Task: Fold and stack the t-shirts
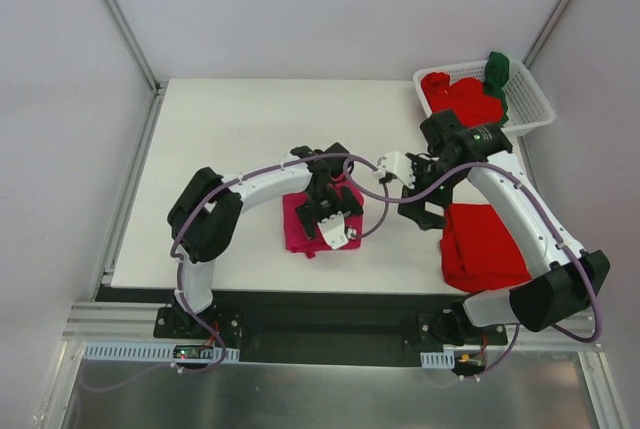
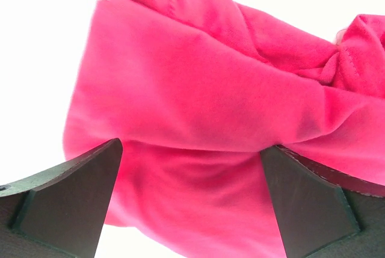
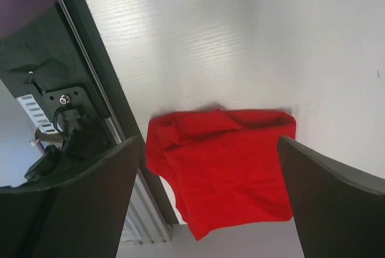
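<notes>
With the pink shirt (image 1: 300, 224) as my marker, the table (image 1: 230, 139) lies under it. The basket (image 1: 530, 99) stands well off to its far right, with red shirts (image 1: 460, 99) and a dark green shirt (image 1: 497, 71) heaped inside. A folded red shirt (image 1: 485, 244) lies to its right, by the near edge. The pink shirt is a loose fold, bunched at one end. My left gripper (image 2: 191, 150) hangs right over it, jaws wide and empty; I cannot tell if the tips touch cloth. My right gripper (image 3: 210, 144), equally wide and empty, hovers to its right, above bare table short of the folded red shirt. I judge the step is taking up the pink shirt for stacking. I should straddle the thick folded edge, catch every layer, and lift level so the fold does not spill.
</notes>
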Robot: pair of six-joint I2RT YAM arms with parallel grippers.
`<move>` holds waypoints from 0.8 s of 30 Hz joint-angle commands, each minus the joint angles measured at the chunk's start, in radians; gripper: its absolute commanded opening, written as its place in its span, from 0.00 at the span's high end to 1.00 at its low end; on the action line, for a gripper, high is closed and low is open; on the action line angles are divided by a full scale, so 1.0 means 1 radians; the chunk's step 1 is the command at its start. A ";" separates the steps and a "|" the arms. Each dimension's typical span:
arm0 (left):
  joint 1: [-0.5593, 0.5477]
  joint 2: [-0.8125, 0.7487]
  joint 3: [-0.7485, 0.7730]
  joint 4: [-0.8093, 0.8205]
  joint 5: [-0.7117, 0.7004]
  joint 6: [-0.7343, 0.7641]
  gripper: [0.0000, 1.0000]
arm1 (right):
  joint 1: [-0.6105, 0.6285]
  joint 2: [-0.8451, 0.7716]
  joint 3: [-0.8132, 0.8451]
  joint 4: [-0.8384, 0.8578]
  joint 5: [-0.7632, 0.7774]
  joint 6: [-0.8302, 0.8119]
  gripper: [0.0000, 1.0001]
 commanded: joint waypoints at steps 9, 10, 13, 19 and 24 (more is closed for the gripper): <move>-0.024 -0.139 0.222 0.110 -0.010 -0.419 0.01 | 0.003 0.016 0.002 -0.086 0.009 0.007 0.00; -0.019 -0.160 0.226 0.129 -0.040 -0.498 0.01 | 0.005 0.013 0.001 -0.079 0.005 0.012 0.00; 0.018 -0.214 0.251 0.138 -0.182 -0.661 0.01 | 0.003 0.009 0.014 -0.042 -0.023 0.038 0.00; 0.215 -0.243 0.101 0.135 -0.367 -0.999 0.01 | 0.034 0.076 0.068 -0.020 -0.182 0.116 0.00; 0.366 -0.256 -0.085 0.137 -0.360 -1.165 0.01 | 0.152 0.116 0.028 0.053 -0.195 0.143 0.00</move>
